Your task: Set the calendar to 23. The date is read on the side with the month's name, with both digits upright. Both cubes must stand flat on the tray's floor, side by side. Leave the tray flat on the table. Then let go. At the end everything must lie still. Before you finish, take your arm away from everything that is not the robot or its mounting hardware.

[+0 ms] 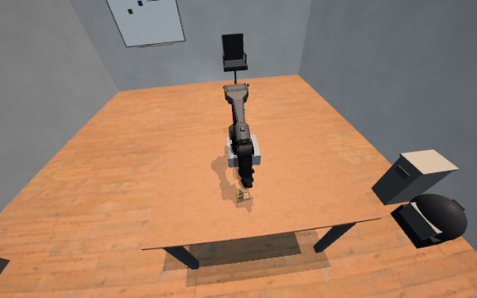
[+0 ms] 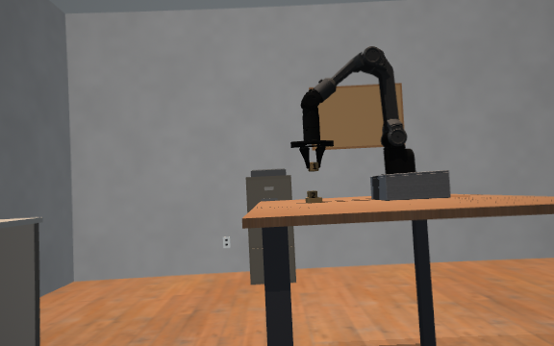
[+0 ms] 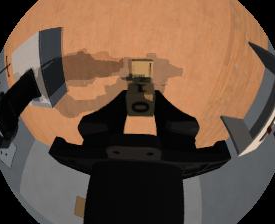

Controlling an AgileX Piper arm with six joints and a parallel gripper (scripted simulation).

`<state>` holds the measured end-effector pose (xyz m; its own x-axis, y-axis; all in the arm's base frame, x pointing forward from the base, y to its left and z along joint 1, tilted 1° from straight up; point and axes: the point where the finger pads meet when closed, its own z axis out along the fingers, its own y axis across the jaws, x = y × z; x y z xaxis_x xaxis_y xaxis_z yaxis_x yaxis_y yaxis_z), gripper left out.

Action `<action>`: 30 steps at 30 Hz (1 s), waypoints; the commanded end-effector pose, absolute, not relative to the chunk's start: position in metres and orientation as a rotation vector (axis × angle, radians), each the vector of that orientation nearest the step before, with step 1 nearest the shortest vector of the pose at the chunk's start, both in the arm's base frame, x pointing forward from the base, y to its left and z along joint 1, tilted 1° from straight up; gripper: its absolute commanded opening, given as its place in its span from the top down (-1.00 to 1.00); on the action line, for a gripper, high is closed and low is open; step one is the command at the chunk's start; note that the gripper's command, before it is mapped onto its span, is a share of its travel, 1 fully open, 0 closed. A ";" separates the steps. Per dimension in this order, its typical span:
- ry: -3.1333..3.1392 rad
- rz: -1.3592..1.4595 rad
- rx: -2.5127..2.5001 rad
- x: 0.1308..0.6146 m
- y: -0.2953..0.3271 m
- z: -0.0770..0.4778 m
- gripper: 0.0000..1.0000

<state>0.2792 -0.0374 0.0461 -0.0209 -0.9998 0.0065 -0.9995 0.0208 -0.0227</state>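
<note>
My gripper [image 2: 313, 163] [image 3: 141, 97] is shut on a small tan date cube [image 2: 313, 167] [image 3: 140, 104] and holds it well above the table [image 1: 305, 186] [image 2: 402, 211]. The cube's visible face bears a dark 0. Straight below lies the small wooden calendar tray [image 1: 243, 197] [image 2: 314, 200] [image 3: 140, 67], flat on the table near the front. A second cube [image 2: 312, 194] stands in the tray. In the top view the arm's wrist [image 1: 247, 174] hides the held cube.
The arm's grey base box [image 1: 256, 151] [image 2: 412, 185] stands on the table behind the tray. A grey filing cabinet [image 2: 269, 216] stands on the floor beyond the table. An upright cabinet [image 1: 414, 174] and a dark domed bin [image 1: 439, 217] stand on the floor at the right.
</note>
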 end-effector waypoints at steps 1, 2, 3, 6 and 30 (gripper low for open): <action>2.238 -0.028 -2.193 0.278 -0.038 0.041 0.29; 2.238 -0.028 -2.193 0.278 -0.038 0.039 0.29; 2.238 -0.028 -2.193 0.278 -0.038 0.036 0.29; 2.238 -0.028 -2.193 0.279 -0.038 0.025 0.29; 2.238 -0.031 -2.191 0.281 -0.038 -0.041 0.29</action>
